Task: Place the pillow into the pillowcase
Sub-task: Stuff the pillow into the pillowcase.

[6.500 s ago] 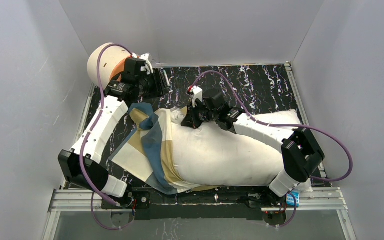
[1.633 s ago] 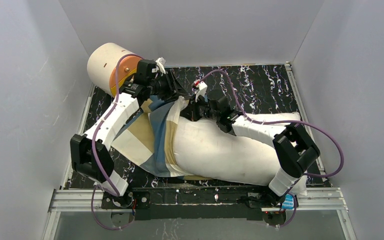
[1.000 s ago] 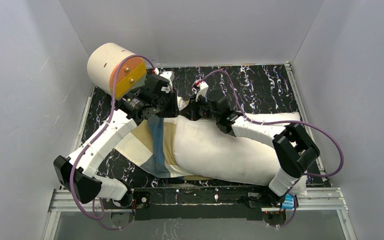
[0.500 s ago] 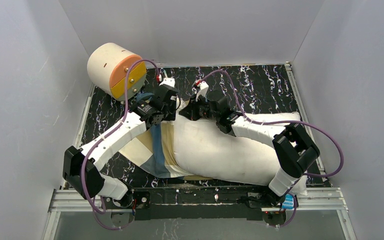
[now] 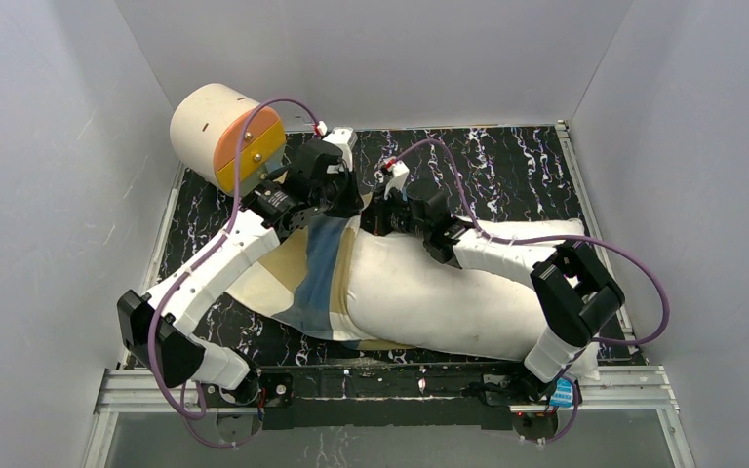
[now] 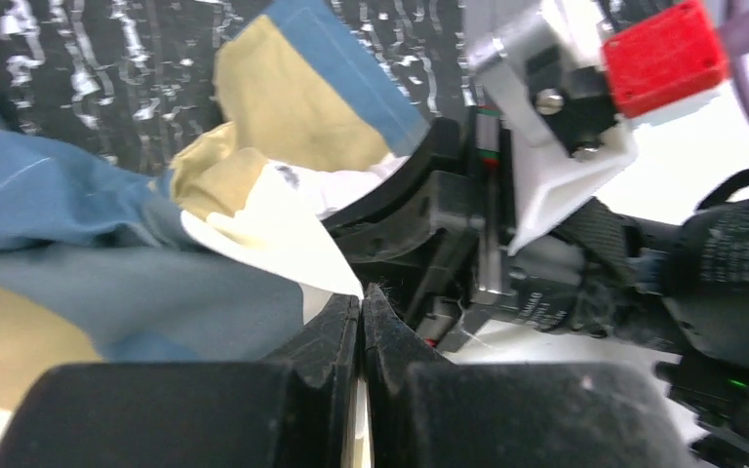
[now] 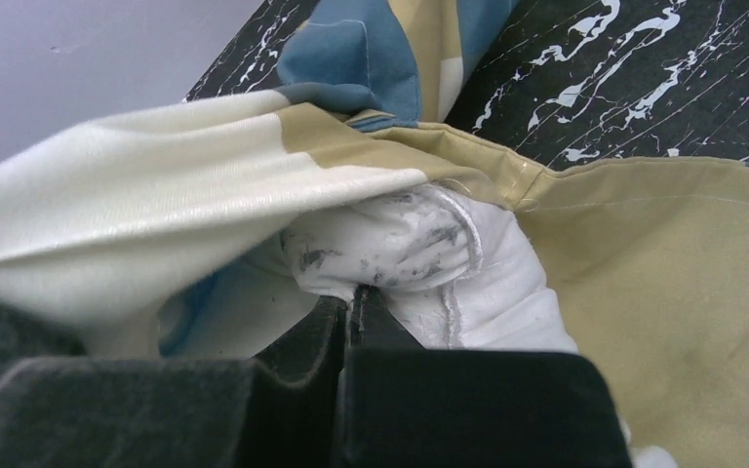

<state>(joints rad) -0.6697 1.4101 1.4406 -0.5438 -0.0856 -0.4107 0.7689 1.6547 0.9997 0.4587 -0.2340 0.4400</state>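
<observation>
Black marbled table (image 5: pixel 507 166), grey walls (image 5: pixel 400 49): left gripper (image 6: pixel 361 302) clamps pillowcase (image 6: pixel 107 292), right gripper (image 7: pixel 353 297) clamps pillow (image 7: pixel 419 244).

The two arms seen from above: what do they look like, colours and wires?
Both the left arm and right arm have white tube-like sections joined by chunky black joints. A purple cable loops along each. The fingers are black and tapered, and a small red block sits near one wrist.

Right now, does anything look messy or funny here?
Yes. The pillow corner pinched by the right gripper has grey smudges, like dirt. And the pillowcase is bunched up, covering only the pillow's left end, so most of the pillow sticks out bare.
</observation>
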